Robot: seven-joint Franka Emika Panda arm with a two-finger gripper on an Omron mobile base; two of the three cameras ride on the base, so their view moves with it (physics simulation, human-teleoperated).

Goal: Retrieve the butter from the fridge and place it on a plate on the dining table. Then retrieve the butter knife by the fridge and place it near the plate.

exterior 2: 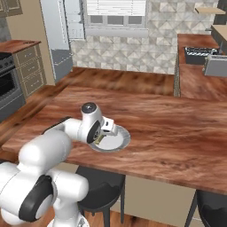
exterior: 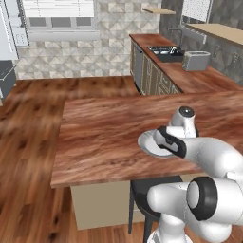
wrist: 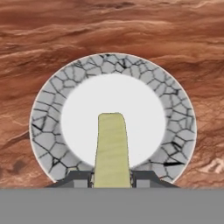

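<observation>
Robot fingers [wrist: 112, 178] are pinching the butter [wrist: 112, 151], hanging over the plate [wrist: 46, 140] sitting on the wooden counter [wrist: 109, 26].

The butter [wrist: 112, 148] hangs over the plate [wrist: 46, 140] on the dining table [wrist: 109, 30].

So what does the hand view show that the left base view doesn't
Hand view alone: the butter, a pale yellow stick clamped between the two dark fingers, pointing out over the white middle of the plate, whose rim has a cracked grey pattern.

Left base view alone: the counter with a toaster and sink, the window, the wood floor, a black stool, and the arm covering part of the plate.

Both: the plate on the reddish-brown dining table.
</observation>
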